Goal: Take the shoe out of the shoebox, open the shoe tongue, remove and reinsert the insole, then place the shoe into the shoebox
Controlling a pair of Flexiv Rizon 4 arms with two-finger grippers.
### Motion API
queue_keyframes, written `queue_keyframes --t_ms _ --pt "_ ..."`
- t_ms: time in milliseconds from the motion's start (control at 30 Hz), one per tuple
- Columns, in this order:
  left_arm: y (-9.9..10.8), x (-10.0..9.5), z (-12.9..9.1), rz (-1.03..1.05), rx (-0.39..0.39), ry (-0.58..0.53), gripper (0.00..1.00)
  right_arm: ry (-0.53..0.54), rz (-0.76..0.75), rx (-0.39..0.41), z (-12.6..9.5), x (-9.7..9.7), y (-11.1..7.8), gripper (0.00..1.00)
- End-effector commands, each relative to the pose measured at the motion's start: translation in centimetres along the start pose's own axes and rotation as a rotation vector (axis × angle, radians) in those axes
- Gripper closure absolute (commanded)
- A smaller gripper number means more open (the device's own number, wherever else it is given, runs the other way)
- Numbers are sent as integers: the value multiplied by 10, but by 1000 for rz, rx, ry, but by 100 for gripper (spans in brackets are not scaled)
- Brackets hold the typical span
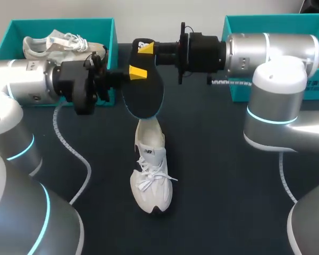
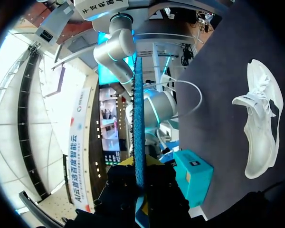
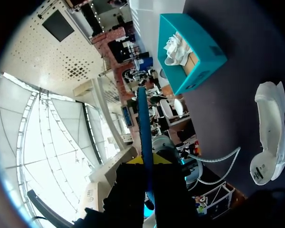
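**Progress.** The shoe (image 1: 150, 175) was out of its box and lay on the table (image 1: 228, 202), laces up, toe towards the robot and heel towards the far side. The insole (image 1: 143, 87) was out of the shoe and held in the air above the heel end, well clear of the opening. Removal is therefore judged complete. Whether the tongue was fully folded open could not be told from the head view. Outstanding steps, by my assessment, were reinserting the insole and returning the shoe to the shoebox (image 1: 10, 32).

**Grippers.** The left gripper (image 1: 134, 73) and right gripper (image 1: 147, 48) met at the insole from opposite sides, the right at its far end and the left nearer its middle. In each wrist view the insole (image 2: 138, 123) (image 3: 143, 133) ran edge-on straight out from between that gripper's fingers, which stood narrow, closed against both its faces. Both are judged to be gripping it.

**Surface and working room.** The table was covered in a dark, matte, even material. The shoebox stood at the far left corner with a second shoe (image 1: 61, 45) inside it, taking up much of the floor of the box. Another teal box (image 1: 239, 26) stood at the far right, partly hidden behind the right arm. A coiled cable (image 1: 69, 146) hung from the left arm above the table, well apart from the shoe. Both arms spanned the far half of the table, and the shoe lay between them on the near side.
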State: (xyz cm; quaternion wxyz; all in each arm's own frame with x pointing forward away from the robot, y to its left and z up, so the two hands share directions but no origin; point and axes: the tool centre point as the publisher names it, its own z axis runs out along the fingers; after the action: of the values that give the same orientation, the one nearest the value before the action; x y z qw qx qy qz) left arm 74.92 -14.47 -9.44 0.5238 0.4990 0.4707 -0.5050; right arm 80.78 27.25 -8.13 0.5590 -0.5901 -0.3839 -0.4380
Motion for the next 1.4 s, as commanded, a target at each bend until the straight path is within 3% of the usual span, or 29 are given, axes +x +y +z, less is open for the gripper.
queue_keyframes --t_ms 33,67,100,333,500,800,1000,1400 --pt "0 -1 -3 -1 8 -4 100 -2 -31 -38 -2 1 -2 100" --pt "-1 -2 -4 -5 10 -6 100 -17 -50 -39 -4 2 -2 27" --pt "-1 -3 -5 -9 10 -9 100 -33 -72 -43 -6 3 -2 0" --pt "0 -5 -14 -25 15 -4 100 -116 -275 -75 -34 12 -18 0" --pt "1 -10 -21 -45 8 -12 100 -142 -360 -53 -56 12 -33 0" --pt "-7 -27 -38 -41 44 3 100 -167 -429 -9 -97 8 -50 0" --pt "-5 -28 -42 -38 49 16 100 -169 -436 16 -120 5 -57 0" --pt "-4 -27 -42 -30 33 31 100 -168 -458 41 -127 8 -56 0"
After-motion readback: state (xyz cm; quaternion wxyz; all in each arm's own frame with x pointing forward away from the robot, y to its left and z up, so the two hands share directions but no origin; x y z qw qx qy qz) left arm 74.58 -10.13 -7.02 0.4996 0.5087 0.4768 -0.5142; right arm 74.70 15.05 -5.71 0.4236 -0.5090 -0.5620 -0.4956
